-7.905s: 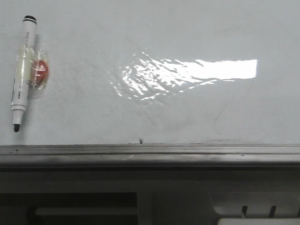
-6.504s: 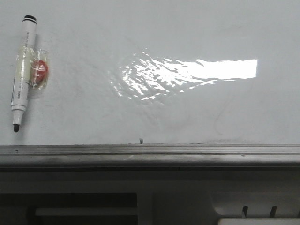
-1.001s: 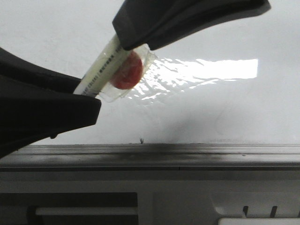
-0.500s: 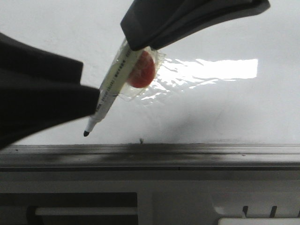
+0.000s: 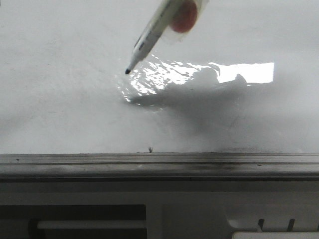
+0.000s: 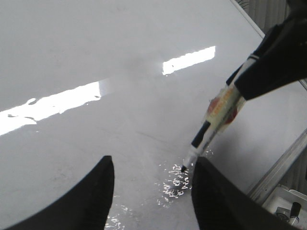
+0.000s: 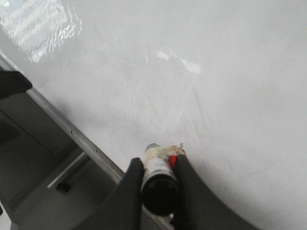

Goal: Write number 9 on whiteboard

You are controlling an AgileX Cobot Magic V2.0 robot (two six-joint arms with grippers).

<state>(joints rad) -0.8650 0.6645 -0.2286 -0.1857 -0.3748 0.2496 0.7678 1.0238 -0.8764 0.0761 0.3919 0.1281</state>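
One marker (image 5: pixel 154 31), one whiteboard (image 5: pixel 60 99), two hands

Marker (image 5: pixel 152 36) slants down over the whiteboard (image 5: pixel 60 99), tip lowest, at the glare patch's (image 5: pixel 239 72) left end, above the ledge (image 5: pixel 159 162) on the board's near edge. Right gripper (image 7: pixel 158 175) pinches the marker's rear end. Left gripper (image 6: pixel 151 191) hangs over the board well to the left of the tip, fingers apart, holding nothing.

Bright ceiling-light glare (image 5: pixel 239 72) overhead; grey housing (image 5: pixel 189 209) with dark slots below metal ledge.
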